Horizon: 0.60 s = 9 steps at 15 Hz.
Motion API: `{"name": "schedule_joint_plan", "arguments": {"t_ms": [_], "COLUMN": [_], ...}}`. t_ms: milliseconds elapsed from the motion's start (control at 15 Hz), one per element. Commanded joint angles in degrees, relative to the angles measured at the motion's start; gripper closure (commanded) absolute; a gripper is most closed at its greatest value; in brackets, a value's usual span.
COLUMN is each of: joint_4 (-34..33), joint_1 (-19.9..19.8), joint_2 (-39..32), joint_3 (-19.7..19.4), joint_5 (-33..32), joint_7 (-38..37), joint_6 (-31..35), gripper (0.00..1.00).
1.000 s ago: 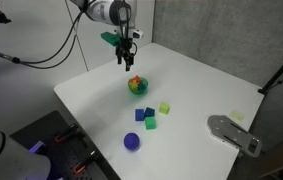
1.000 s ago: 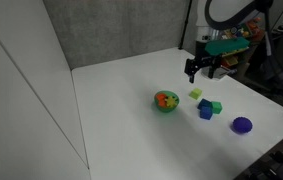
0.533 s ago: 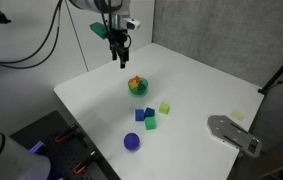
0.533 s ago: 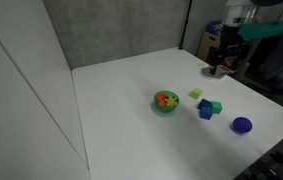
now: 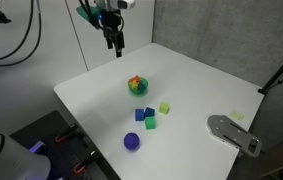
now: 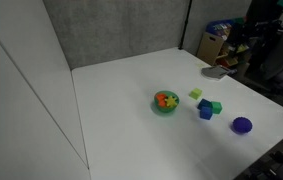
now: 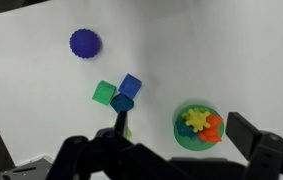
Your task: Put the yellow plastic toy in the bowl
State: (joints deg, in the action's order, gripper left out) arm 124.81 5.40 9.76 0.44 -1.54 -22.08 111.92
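Note:
The small green bowl [image 5: 137, 87] stands near the middle of the white table and shows in both exterior views [image 6: 165, 102]. In the wrist view the bowl [image 7: 184, 141] holds the yellow plastic toy [image 7: 194, 120], a lumpy piece lying beside an orange piece and a teal piece. My gripper [image 5: 114, 44] hangs high above the table, well away from the bowl. In the wrist view its two fingers [image 7: 179, 122] stand wide apart with nothing between them.
A lime-yellow cube [image 5: 165, 107], a green cube [image 5: 151, 123] and two blue cubes [image 5: 144, 113] lie in a cluster beside the bowl. A purple ball [image 5: 132, 141] lies nearer the table's front edge. A grey device [image 5: 233, 135] sits at the table's corner.
My gripper has risen and moved away from the bowl. The bowl, cubes and ball have not moved.

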Motion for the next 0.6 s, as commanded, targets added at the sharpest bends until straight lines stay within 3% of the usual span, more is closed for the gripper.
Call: {"name": "schedule_joint_plan", "arguments": {"t_ms": [0,267,533], "joint_4": [4.6,6.7,5.9], "joint_1": [-1.4,-1.6,-1.7], "joint_2": [5.5,7.8,6.7], "joint_3": [2.0,2.3,2.8], "joint_5": [-3.2,-2.8,-2.1], "joint_7": [4.1,8.6,8.0], "joint_6": [4.0,6.6,6.1], "gripper": [0.0,0.0,0.0]}}
